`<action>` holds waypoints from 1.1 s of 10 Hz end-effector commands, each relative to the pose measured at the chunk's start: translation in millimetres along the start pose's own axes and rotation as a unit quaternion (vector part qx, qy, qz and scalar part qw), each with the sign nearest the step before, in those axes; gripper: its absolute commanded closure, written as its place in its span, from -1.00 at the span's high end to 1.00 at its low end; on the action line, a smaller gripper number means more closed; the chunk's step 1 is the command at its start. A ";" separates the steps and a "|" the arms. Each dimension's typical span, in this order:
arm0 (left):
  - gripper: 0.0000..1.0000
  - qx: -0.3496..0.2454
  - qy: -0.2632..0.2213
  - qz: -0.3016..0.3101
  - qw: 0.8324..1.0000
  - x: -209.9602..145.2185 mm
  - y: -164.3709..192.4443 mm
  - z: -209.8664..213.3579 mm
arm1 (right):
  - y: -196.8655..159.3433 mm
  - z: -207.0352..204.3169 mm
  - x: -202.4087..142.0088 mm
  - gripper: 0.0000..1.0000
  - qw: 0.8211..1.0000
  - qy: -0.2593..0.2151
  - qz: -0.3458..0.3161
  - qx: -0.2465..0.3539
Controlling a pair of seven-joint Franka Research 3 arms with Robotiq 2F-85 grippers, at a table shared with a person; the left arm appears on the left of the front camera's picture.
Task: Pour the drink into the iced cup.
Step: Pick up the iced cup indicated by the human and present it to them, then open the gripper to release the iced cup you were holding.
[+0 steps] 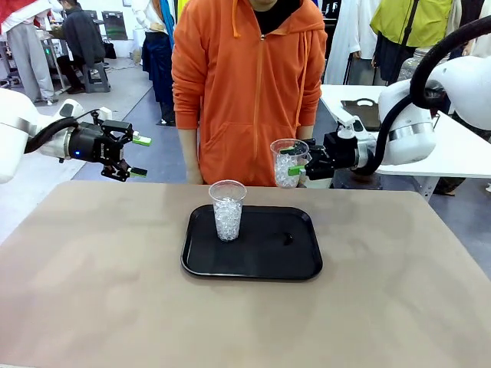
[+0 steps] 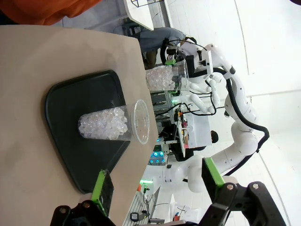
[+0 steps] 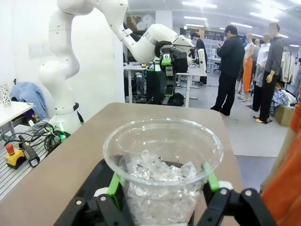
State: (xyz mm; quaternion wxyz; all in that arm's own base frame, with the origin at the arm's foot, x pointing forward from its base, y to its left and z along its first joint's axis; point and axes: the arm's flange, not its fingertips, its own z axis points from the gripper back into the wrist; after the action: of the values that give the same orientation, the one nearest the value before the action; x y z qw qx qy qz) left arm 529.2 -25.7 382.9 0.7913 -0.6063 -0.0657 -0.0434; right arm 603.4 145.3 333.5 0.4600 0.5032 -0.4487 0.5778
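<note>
The right end effector (image 1: 294,161) clamps the held cup (image 1: 281,175), half ice (image 3: 160,172), aloft by the desk's (image 1: 92,291) far edge; the left end effector (image 1: 140,156) gapes wide. The tray cup (image 1: 228,211), iced too, stands on the tray (image 1: 291,264); the right wrist view looks into the held one

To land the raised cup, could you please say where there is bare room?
The black rectangular tray is bare on its right half, beside the clear plastic cup of ice. The tan tabletop around the tray is bare. Crowded: above the far edge, where the right jaws hold a second iced cup.
</note>
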 end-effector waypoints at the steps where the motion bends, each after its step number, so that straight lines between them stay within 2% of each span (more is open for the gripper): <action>1: 1.00 -0.004 -0.001 -0.002 1.000 0.2 -1.0 0.9 | 4.6 -0.3 -3.5 0.63 1.000 0.000 0.001 0.000; 11: 1.00 -0.004 -0.001 -0.002 1.000 0.2 -1.0 0.9 | 4.6 -0.3 -3.5 0.63 1.000 0.000 0.001 0.000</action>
State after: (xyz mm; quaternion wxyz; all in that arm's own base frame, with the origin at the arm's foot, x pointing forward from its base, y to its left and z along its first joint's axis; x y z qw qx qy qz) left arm 529.2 -25.7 382.9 0.7913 -0.6064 -0.0657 -0.0434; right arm 601.2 143.7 327.1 0.4631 0.5055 -0.4449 0.5763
